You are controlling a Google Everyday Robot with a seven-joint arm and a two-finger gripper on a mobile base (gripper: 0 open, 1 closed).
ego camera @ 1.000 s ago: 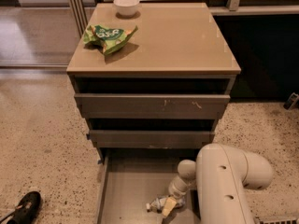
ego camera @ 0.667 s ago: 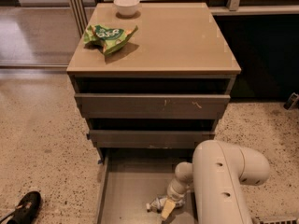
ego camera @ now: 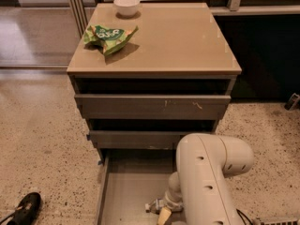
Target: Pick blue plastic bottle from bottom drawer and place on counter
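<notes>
Gripper (ego camera: 161, 211): low in the bottom drawer (ego camera: 126, 191), at the frame's lower edge under the white arm (ego camera: 206, 182). I cannot tell how the jaws stand.
Blue plastic bottle (ego camera: 153, 206): apparently the pale piece on the drawer floor, right at the gripper.
Grasp: best taken squarely across the body, I judge.
Lift: out clear of the upper drawer fronts (ego camera: 152, 106), then onto bare counter (ego camera: 178, 41), away from the snack bag (ego camera: 108, 35).

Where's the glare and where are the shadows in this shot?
Camera view: soft sheen across the counter; the green snack bag casts a short shadow at its front right; the recesses above the upper drawers are black; the gripper sits in the dim bottom drawer, beneath the arm.
</notes>
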